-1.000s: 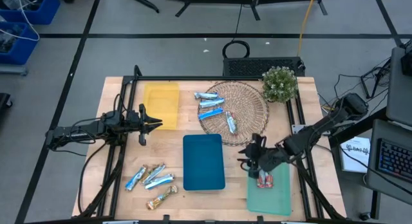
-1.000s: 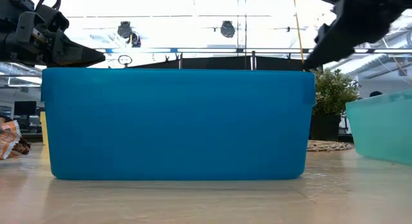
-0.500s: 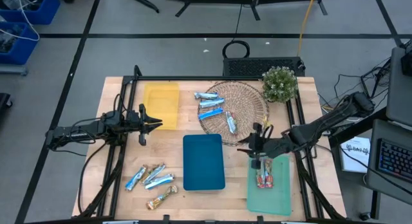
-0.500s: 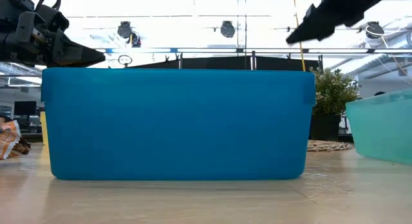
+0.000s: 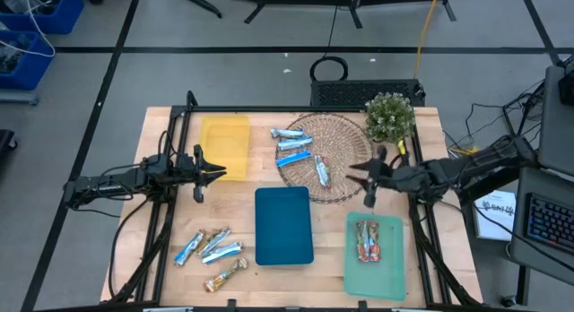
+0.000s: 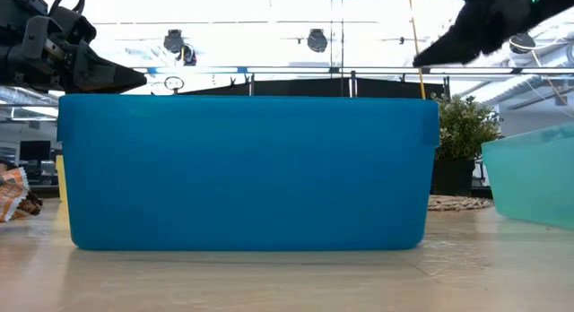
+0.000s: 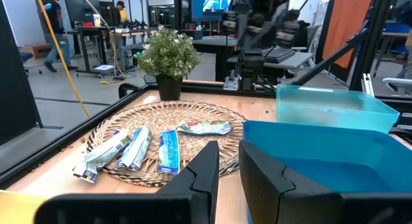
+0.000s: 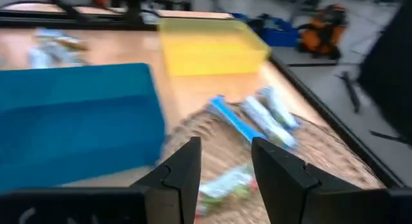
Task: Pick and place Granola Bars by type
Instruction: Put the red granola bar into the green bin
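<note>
My right gripper (image 5: pixel 361 180) hovers open over the right edge of the round woven mat (image 5: pixel 345 142). Three blue-and-silver bars (image 5: pixel 291 145) and one more bar (image 5: pixel 321 171) lie flat on that mat. Two red bars (image 5: pixel 368 240) lie in the green tray (image 5: pixel 377 281). Several more bars, blue-and-silver (image 5: pixel 213 247) and tan-and-silver (image 5: pixel 224 276), lie on the table near its left front corner. My left gripper (image 5: pixel 221 173) waits open above the table beside the yellow tray (image 5: pixel 224 142). The right wrist view shows the mat's bars (image 8: pixel 235 118) ahead of my right gripper's fingers (image 8: pixel 187 169).
A blue tray (image 5: pixel 283 225) sits mid-table between the loose bars and the green tray. A small potted plant (image 5: pixel 389 117) stands at the far right corner, just beyond the mat. Black frame rails run along the table's left and right sides.
My right gripper has risen from over the green tray and moved toward the table's far edge, ending above the right edge of the woven mat. The two red bars stay lying in the green tray. My left arm has kept still.
</note>
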